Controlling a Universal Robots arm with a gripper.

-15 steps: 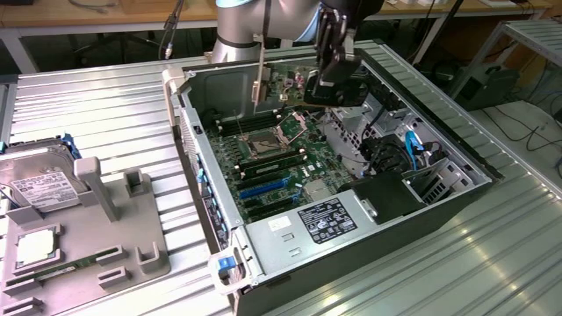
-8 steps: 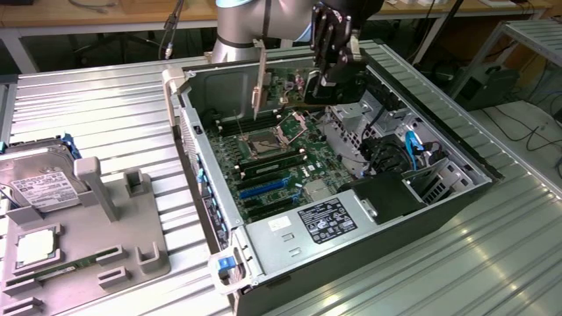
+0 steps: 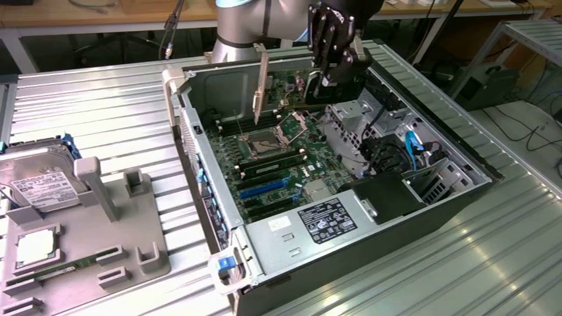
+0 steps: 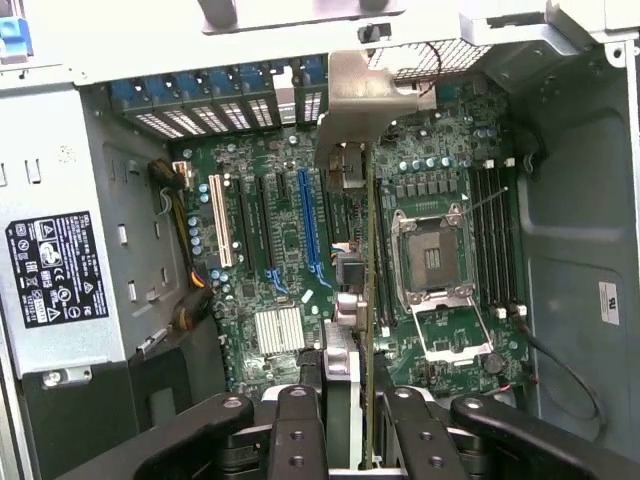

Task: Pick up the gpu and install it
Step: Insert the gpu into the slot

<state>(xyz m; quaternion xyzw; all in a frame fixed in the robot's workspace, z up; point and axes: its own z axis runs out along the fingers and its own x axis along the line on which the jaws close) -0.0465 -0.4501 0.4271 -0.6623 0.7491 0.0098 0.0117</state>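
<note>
The gpu [image 3: 285, 89] hangs on edge over the open computer case [image 3: 457, 197], its long silver bracket [image 3: 260, 82] pointing down towards the case's rear wall. My gripper [image 3: 331, 74] is shut on the card's top edge from above. In the wrist view the gpu [image 4: 369, 300] shows edge-on as a thin line between my black fingers [image 4: 300, 425], with its bracket [image 4: 360, 90] at the far end. The card hovers above the motherboard [image 4: 280, 290], between the blue expansion slot [image 4: 308, 235] and the CPU socket [image 4: 430, 255], touching neither.
A grey fixture [image 3: 88, 224] at the exterior view's left carries a hard drive [image 3: 39, 178], a processor [image 3: 35, 247] and a RAM stick [image 3: 52, 270]. Inside the case are the power supply [image 3: 330, 220], drive cages [image 3: 443, 181] and cables [image 3: 386, 151].
</note>
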